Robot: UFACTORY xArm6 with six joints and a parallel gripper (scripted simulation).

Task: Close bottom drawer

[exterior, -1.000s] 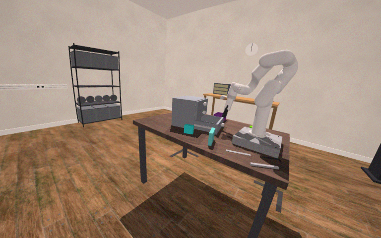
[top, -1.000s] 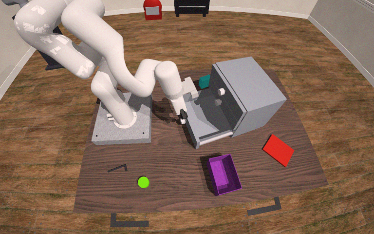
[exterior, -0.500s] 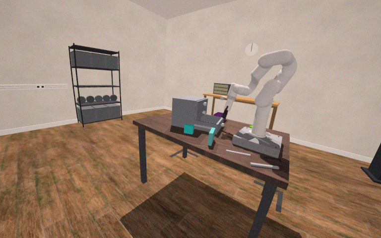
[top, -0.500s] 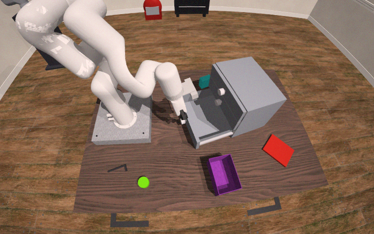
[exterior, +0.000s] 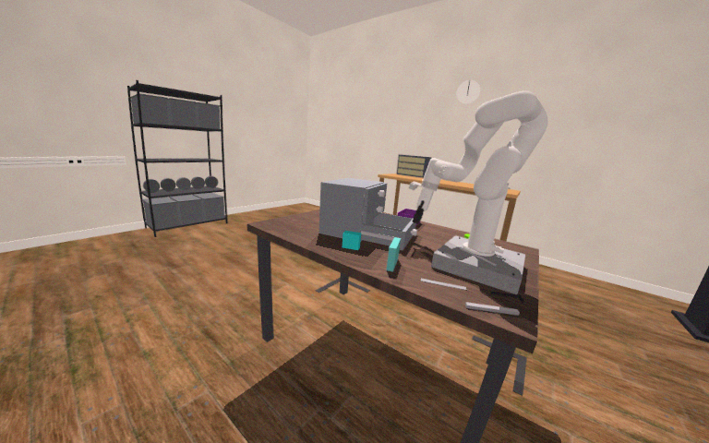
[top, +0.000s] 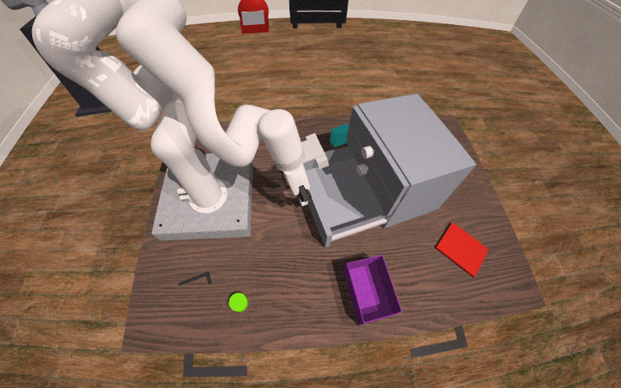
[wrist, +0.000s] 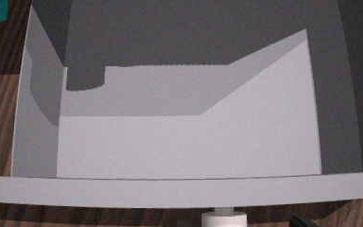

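Note:
The grey cabinet (top: 415, 153) stands on the table with its bottom drawer (top: 343, 196) pulled far out toward the robot base. The drawer is empty in the wrist view (wrist: 188, 128). Its front panel (wrist: 183, 191) runs across the bottom of that view, with the white knob (wrist: 223, 218) just below it. My gripper (top: 302, 196) is open at the drawer's front, fingers to either side of the knob and apart from it. Only the dark fingertips show at the wrist view's bottom edge. From the side, the gripper (exterior: 417, 215) points down at the drawer's outer end (exterior: 394, 224).
A teal block (top: 339, 135) lies beside the cabinet's far side. A purple bin (top: 371, 288), a red block (top: 462, 248) and a green ball (top: 238, 301) lie nearer the table's front. The robot base (top: 203, 206) is left of the drawer.

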